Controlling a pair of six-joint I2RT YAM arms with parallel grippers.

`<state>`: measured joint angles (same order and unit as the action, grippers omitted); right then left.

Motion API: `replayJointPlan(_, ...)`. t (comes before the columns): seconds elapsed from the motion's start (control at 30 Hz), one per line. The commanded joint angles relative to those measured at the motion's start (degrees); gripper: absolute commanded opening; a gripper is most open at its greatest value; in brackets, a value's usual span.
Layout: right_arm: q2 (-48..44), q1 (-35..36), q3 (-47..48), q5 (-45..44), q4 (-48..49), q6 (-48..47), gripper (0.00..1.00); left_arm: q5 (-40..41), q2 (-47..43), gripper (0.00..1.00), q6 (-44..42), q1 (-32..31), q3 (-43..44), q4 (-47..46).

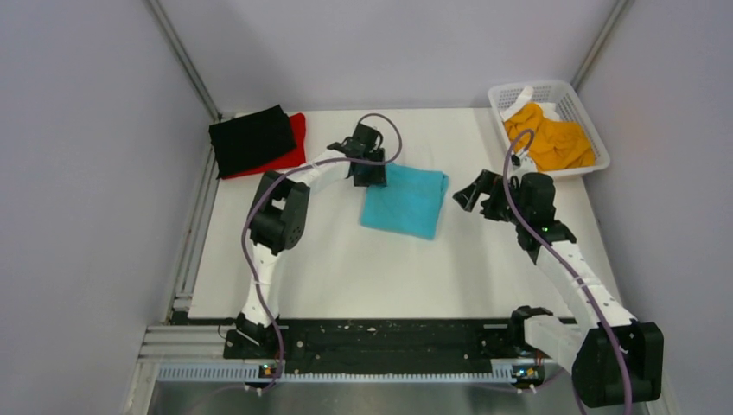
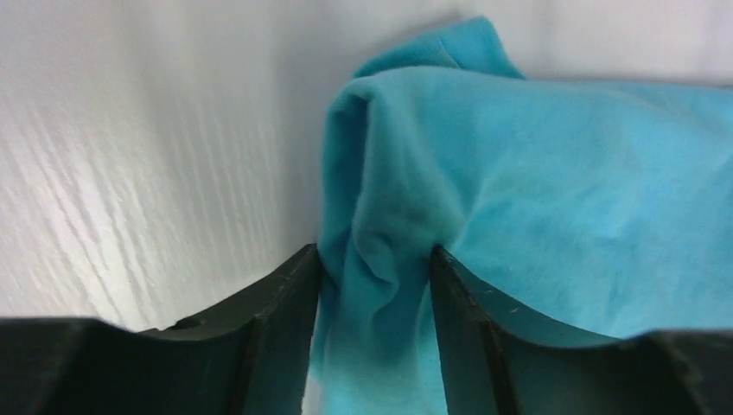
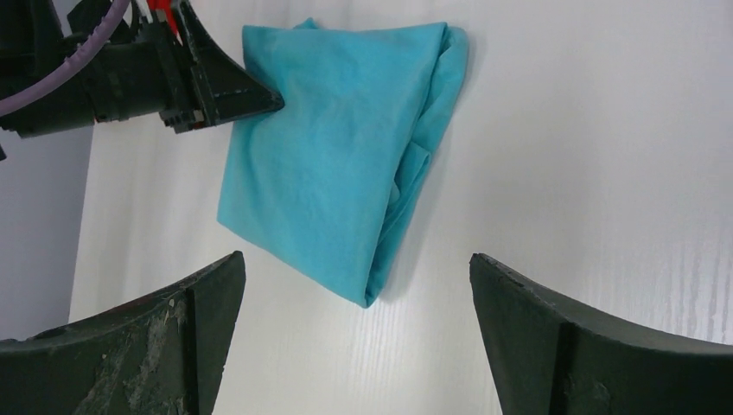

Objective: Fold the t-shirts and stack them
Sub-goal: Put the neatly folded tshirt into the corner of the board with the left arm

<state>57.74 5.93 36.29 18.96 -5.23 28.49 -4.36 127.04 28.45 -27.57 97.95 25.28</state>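
Observation:
A folded turquoise-blue t-shirt (image 1: 406,201) lies in the middle of the white table. My left gripper (image 1: 370,175) is closing on its far left corner; the cloth (image 2: 380,251) is bunched between the fingers. It also shows in the right wrist view (image 3: 333,164). My right gripper (image 1: 474,197) is open and empty, held above the table to the right of the shirt. A folded black t-shirt (image 1: 252,139) lies on a red t-shirt (image 1: 296,138) at the far left. An orange-yellow t-shirt (image 1: 553,138) is crumpled in the basket.
A white plastic mesh basket (image 1: 577,108) stands at the table's far right corner. Grey walls close in on the left, back and right. A black rail (image 1: 380,341) runs along the near edge by the arm bases.

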Motion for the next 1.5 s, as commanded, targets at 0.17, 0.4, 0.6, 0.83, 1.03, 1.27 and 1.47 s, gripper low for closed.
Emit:
replayJointPlan(0.17,-1.74,-0.07,-0.79,-4.67,-1.28,-1.42,0.99,12.50,5.65,0.00,5.31,-9.70,1.97,10.61)
replayJointPlan(0.4,-4.32,-0.07,-1.32,-9.82,-2.77,-2.14,0.99,38.14,1.74,0.00,-0.12,-10.27,7.72,14.76)
replayJointPlan(0.6,-3.92,-0.04,-0.80,-12.50,-4.15,-2.69,0.99,48.13,-3.53,0.00,-15.60,-1.82,6.26,6.13)
replayJointPlan(0.83,-2.92,-0.08,-0.42,-15.09,-4.38,-3.36,0.99,48.21,-6.34,0.00,-31.65,7.83,6.04,-7.06)
replayJointPlan(1.03,-0.05,-0.04,-0.12,-16.36,-3.18,-3.55,0.99,51.63,-5.25,0.00,-40.44,11.01,11.12,-10.43)
replayJointPlan(1.27,2.26,-0.07,0.62,-16.41,-3.11,-3.54,0.99,54.63,-6.26,0.00,-47.64,11.84,16.18,-13.75)
replayJointPlan(1.47,2.36,-0.04,0.46,-17.65,-3.09,-3.78,0.99,56.10,-4.16,0.00,-49.40,12.62,23.40,-12.91)
